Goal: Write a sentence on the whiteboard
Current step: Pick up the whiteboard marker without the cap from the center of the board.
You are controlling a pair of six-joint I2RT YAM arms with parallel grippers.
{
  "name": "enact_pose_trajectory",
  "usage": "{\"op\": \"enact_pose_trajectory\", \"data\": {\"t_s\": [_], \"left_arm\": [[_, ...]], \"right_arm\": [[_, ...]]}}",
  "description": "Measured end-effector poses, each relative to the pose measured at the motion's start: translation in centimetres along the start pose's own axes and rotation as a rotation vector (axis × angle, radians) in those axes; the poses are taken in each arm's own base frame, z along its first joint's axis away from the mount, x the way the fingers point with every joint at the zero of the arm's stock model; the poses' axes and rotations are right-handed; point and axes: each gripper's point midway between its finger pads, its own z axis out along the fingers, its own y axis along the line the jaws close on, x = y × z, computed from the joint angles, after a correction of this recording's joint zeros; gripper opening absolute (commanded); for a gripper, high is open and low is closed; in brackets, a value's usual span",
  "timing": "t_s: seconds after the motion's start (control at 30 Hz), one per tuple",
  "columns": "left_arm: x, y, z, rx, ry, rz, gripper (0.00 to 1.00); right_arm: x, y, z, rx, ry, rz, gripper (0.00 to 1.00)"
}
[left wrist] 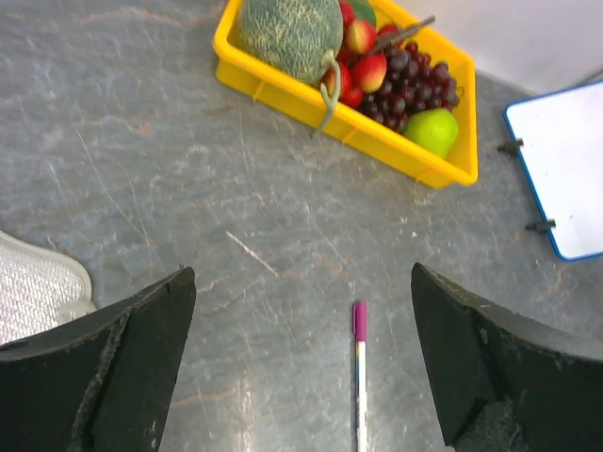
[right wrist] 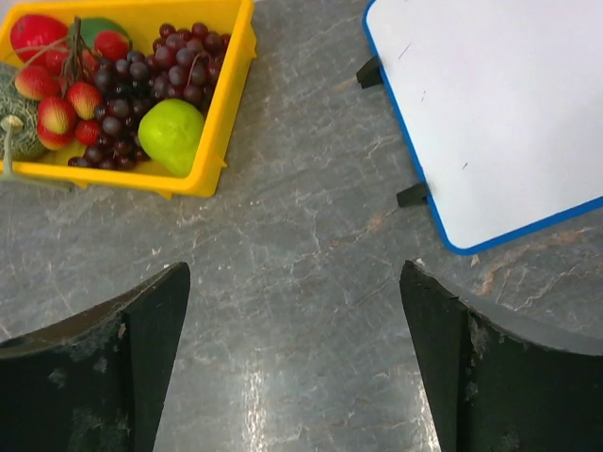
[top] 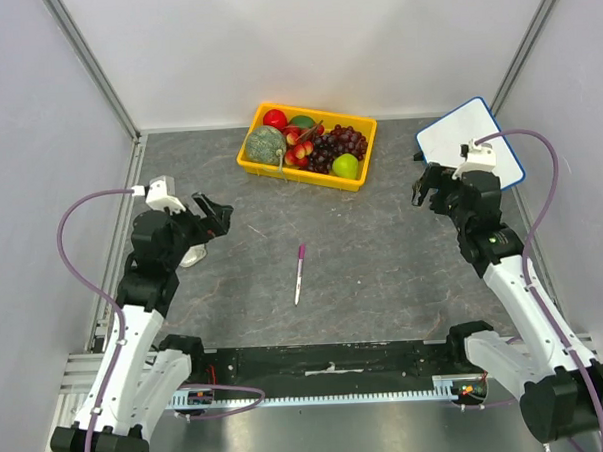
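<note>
Left gripper [top: 213, 216] spread, right gripper [top: 427, 185] too, both empty | pen [top: 300, 273] 4 o'clock off my left one, axis 12–6, left nearer | whiteboard [top: 458, 134] blank

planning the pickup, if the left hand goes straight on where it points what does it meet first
Probably the yellow fruit basket, standing on the table ahead of the open left hand, though depth is unclear.

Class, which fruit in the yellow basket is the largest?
The netted grey-green melon at the basket's left end; it dwarfs the strawberries, grapes and green apple.
</note>
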Motion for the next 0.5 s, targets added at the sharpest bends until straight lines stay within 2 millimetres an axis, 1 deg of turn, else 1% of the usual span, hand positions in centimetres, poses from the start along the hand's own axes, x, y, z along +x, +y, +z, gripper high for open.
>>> {"op": "enact_pose_trajectory", "data": {"t_s": [0.07,0.17,0.3,0.4,0.5], "left_arm": [[0.8,0.0,-0.2,0.005,0.034,-0.002,1.0],[2.5,0.0,0.1,0.018,0.11,-0.009,0.98],[5.8,-0.3,1.2,0.051,0.26,-0.025,0.98],[9.2,-1.4,1.6,0.079,0.388,-0.008,0.98],[13.2,-3.8,1.3,0.13,0.517,0.058,0.97]], "right_arm": [[0.5,0.2,-0.3,-0.012,0.031,-0.007,0.98],[1.4,0.5,-0.6,-0.035,0.077,-0.013,0.98],[2.8,0.8,-1.1,-0.064,0.138,-0.017,0.98],[3.9,1.1,-1.6,-0.091,0.174,-0.017,0.98],[5.2,1.3,-2.0,-0.115,0.214,-0.016,0.98]]}}
